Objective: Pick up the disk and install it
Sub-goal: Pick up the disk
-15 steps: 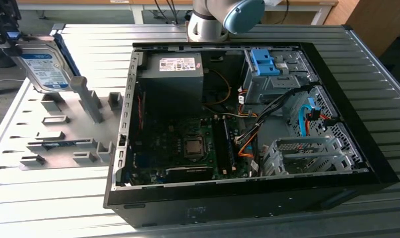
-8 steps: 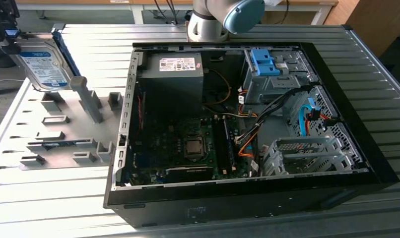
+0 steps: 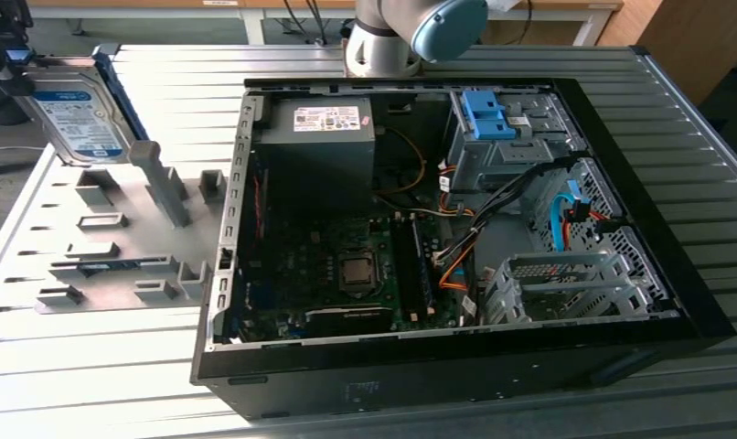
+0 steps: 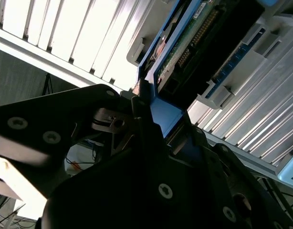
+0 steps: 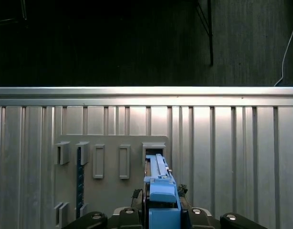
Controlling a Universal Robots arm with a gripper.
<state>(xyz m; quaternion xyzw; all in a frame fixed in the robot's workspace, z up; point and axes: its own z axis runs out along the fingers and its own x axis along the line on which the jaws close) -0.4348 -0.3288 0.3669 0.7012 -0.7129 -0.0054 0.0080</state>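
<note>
Open computer case (image 3: 661, 302) mid-table (image 3: 698, 128). Grey fixture plate (image 3: 124, 265) along the table edge at the exterior view's left. Disk (image 3: 82, 119) hangs on edge above the plate's far corner, gripper (image 5: 161, 200) pinching its blue rails. Judged dense, rigid, shock-sensitive: grip the rails, not the circuit board.

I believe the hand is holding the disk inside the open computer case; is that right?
Not quite. The hand does hold the disk, but outside the open computer case, above the grey holder plate on the exterior view's left, as the exterior view shows.
</note>
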